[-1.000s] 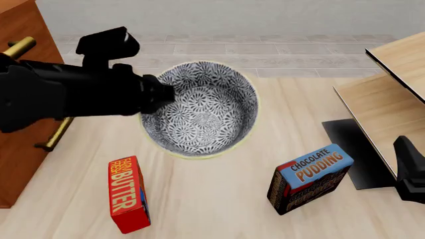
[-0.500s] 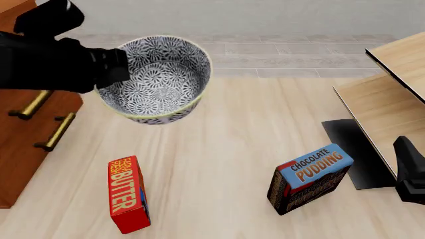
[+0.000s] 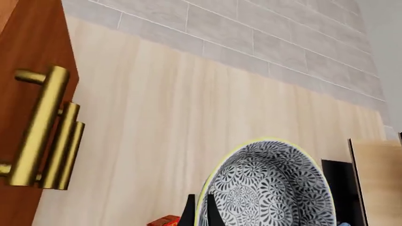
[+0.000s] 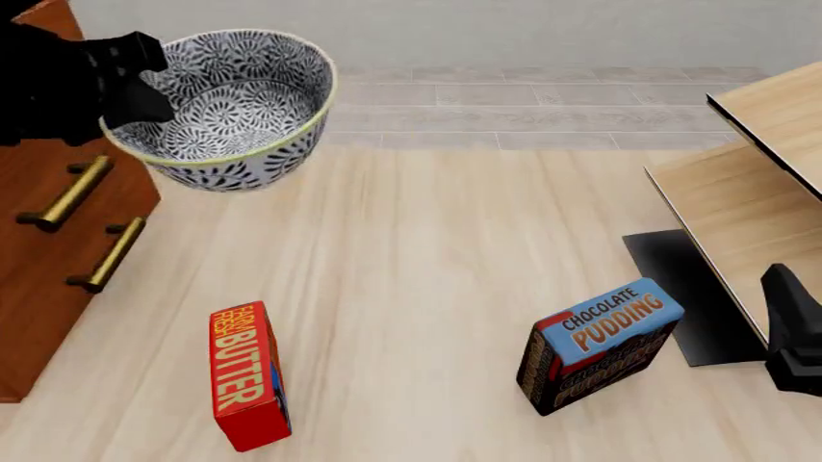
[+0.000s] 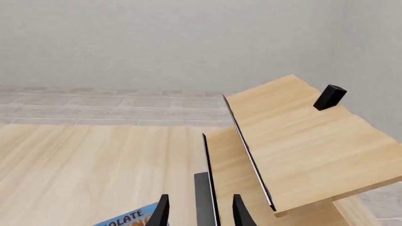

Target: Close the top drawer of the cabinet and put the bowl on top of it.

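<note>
My left gripper (image 4: 135,91) is shut on the near-left rim of the bowl (image 4: 229,101), a deep bowl with a dark floral pattern and a pale rim. It holds the bowl in the air, tilted a little, beside the cabinet's (image 4: 45,250) upper front corner. In the left wrist view the fingertips (image 3: 189,213) pinch the bowl's (image 3: 270,188) rim. Three brass handles line up on the cabinet's (image 3: 28,47) front there, the top drawer's handle (image 3: 41,127) nearest. My arm hides the top drawer in the front view. My right gripper (image 5: 199,213) is open and empty at the right edge (image 4: 790,332).
A red butter box (image 4: 246,375) stands on the table's near left and a chocolate pudding box (image 4: 598,344) on the near right. Pale wood furniture with a black edge (image 4: 752,183) fills the right side, with a small black block (image 5: 329,97) on top.
My left gripper has carried the bowl up off the table and leftward to the cabinet's upper corner. The right arm has not moved.
</note>
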Robot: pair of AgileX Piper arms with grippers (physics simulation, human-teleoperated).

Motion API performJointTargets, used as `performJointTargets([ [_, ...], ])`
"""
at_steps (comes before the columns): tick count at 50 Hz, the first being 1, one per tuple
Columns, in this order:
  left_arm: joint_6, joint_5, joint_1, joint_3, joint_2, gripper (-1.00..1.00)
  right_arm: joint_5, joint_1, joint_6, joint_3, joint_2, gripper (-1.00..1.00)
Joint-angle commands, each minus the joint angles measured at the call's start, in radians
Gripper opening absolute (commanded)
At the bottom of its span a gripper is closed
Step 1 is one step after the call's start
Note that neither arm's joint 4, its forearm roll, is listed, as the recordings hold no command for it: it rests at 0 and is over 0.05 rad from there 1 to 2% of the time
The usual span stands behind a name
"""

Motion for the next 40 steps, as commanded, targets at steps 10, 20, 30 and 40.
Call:
performJointTargets([
  [10,-0.086,0.162,0.076,-0.134,0.044,-1.0,-0.006,-0.002,0.003,0.0,0.007,1.0],
  [20,-0.121,0.25,0.111,-0.244,0.048,-1.0,-0.006,-0.007,0.005,0.0,0.006,1.0],
  [30,-0.152,0.335,0.145,-0.356,0.063,-1.0,-0.003,-0.005,0.005,0.0,0.004,1.0],
  [40,-0.143,0.431,0.264,-0.498,0.059,-1.0,-0.008,-0.005,0.004,0.0,0.011,1.0],
])
